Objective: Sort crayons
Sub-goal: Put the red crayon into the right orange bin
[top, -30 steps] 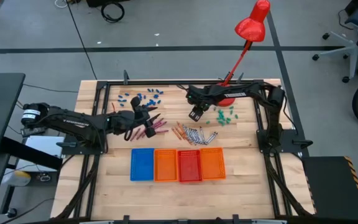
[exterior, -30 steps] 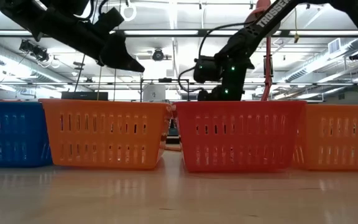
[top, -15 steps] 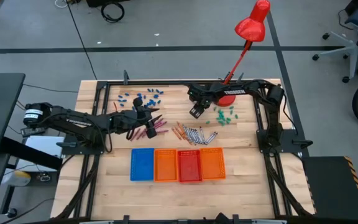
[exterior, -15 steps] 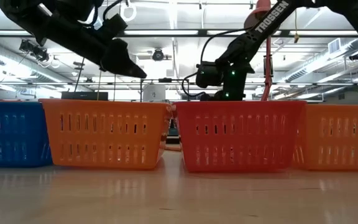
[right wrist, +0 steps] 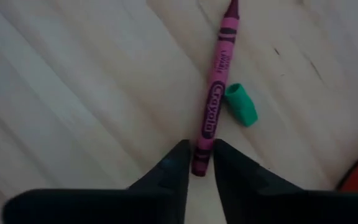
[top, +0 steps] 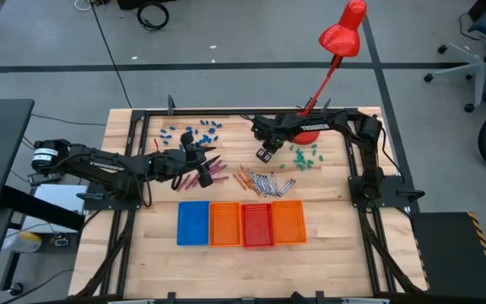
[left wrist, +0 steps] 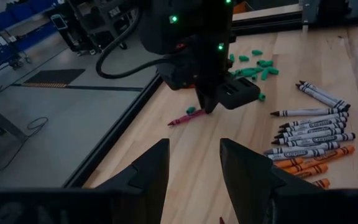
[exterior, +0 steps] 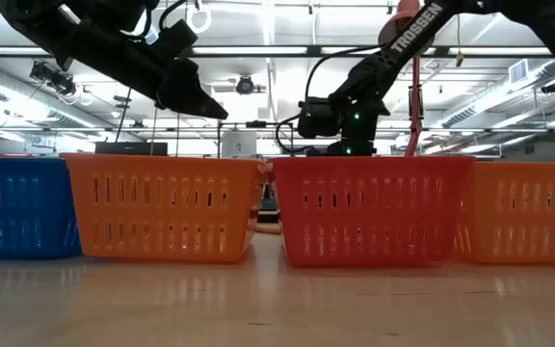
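**Pinching one magenta crayon, right side**

Standing nearest, in a row at the front of the surface: a blue tray, an orange tray, a red tray and a second orange tray.

Lying just behind them: orange crayons and silvery grey crayons side by side, with magenta-purple crayons further left.

Hovering over that purple heap with the left claw, fingers spread and holding nothing.

Reaching down behind the grey row with the right claw, fingers drawn narrow and pinching the blunt end of a lone magenta crayon lying flat on the wood. Reading "Crayola" along its wrapper. Lying just beside its middle: a stubby green bit.

Reading "TROSSEN" in white on the right arm.

Lying scattered farthest back: blue bits on the left and green bits on the right, near a red lamp.
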Available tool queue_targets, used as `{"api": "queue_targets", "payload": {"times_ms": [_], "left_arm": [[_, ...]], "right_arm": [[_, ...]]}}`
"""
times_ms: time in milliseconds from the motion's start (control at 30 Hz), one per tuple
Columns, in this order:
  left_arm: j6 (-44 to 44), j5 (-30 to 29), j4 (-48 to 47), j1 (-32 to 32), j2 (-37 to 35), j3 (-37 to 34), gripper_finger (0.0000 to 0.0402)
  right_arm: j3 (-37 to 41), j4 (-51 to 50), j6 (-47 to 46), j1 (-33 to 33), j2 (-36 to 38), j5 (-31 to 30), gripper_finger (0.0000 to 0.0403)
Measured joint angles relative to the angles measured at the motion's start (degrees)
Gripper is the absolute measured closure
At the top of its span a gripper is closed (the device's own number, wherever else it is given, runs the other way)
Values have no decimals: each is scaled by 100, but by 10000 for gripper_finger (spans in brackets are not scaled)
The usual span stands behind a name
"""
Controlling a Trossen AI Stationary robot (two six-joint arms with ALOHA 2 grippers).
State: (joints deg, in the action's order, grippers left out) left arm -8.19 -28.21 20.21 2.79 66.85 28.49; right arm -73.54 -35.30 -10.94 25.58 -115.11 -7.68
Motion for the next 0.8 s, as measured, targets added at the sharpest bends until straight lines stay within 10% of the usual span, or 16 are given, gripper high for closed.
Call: {"api": "queue_targets", "payload": {"times_ms": [200,800], "left_arm": [[-14,0,-2,0,0,0,246],[-11,0,-48,-2,0,0,246]], "right_arm": [[-350,-425,101,-24,-11,129,391],[-980,-967,122,-70,-23,367,379]]}}
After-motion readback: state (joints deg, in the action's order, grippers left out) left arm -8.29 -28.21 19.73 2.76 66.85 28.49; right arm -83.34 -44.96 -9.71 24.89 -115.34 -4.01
